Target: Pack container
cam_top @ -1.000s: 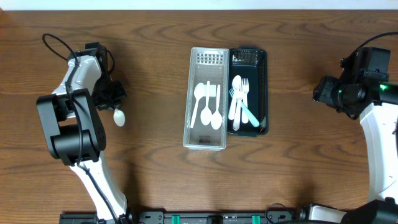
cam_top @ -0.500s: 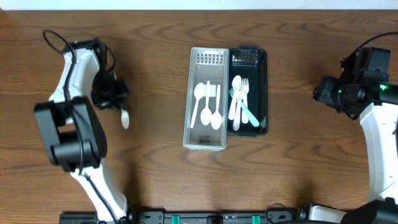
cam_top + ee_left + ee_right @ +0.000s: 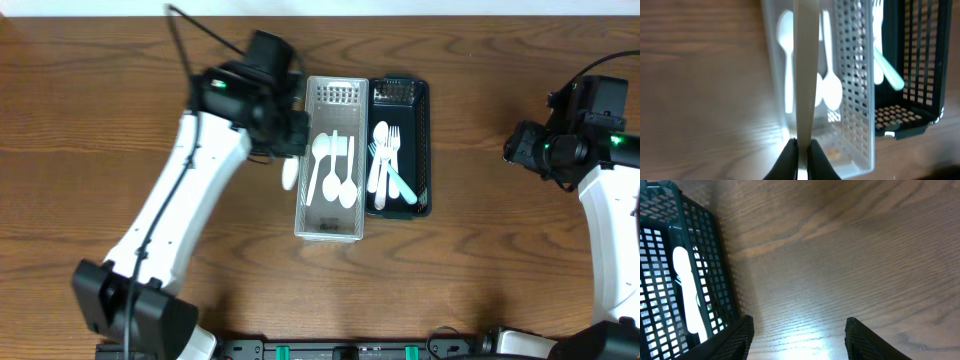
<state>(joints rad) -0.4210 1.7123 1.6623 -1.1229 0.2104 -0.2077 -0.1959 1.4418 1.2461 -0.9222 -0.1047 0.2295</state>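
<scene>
My left gripper (image 3: 287,140) is shut on the handle of a white plastic spoon (image 3: 290,178), held just outside the left wall of the clear white basket (image 3: 330,236). In the left wrist view the spoon's handle (image 3: 805,75) runs up from the jaws (image 3: 802,150) in front of the white basket (image 3: 857,100). Three white spoons (image 3: 335,175) lie in that basket. The black basket (image 3: 426,150) next to it holds white forks (image 3: 383,160) and a teal utensil (image 3: 402,186). My right gripper (image 3: 799,335) is open and empty over bare table.
The right arm (image 3: 560,145) rests at the far right, well apart from the baskets. The black basket's corner (image 3: 685,280) shows at the left of the right wrist view. Wood table surrounds the baskets.
My left arm has swung from the far left of the table to the white basket's left side, carrying the white spoon. The right arm has not moved.
</scene>
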